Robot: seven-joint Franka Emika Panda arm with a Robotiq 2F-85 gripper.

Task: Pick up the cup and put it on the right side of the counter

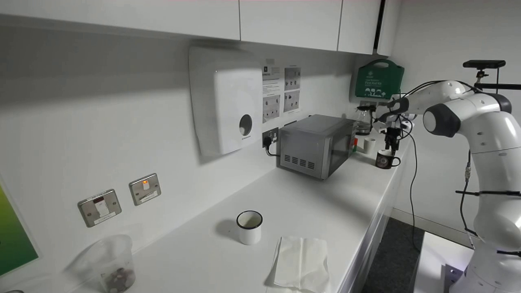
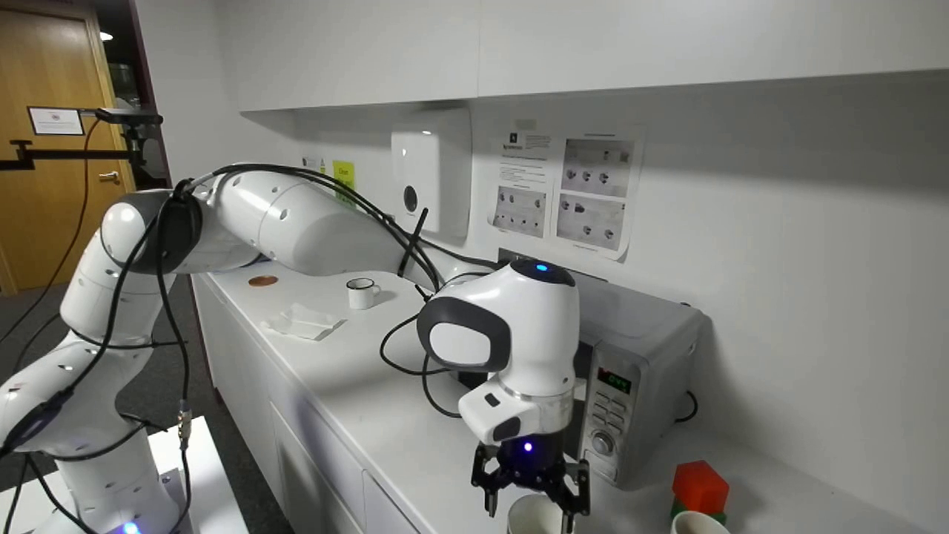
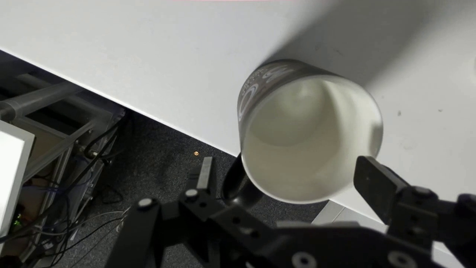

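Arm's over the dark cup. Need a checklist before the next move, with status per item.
1. Fingers open: ok, standing wide apart.
2. Dark cup upright: ok.
3. Cup's base on the counter: ok, though close to the front edge.
4. Handle short of that edge: cannot tell; it points that way.
5. Fingers clear of the cup: cannot tell; one overlaps its rim in the wrist view, contact unclear.
6. White cup apart from the dark one: ok, there's a gap.
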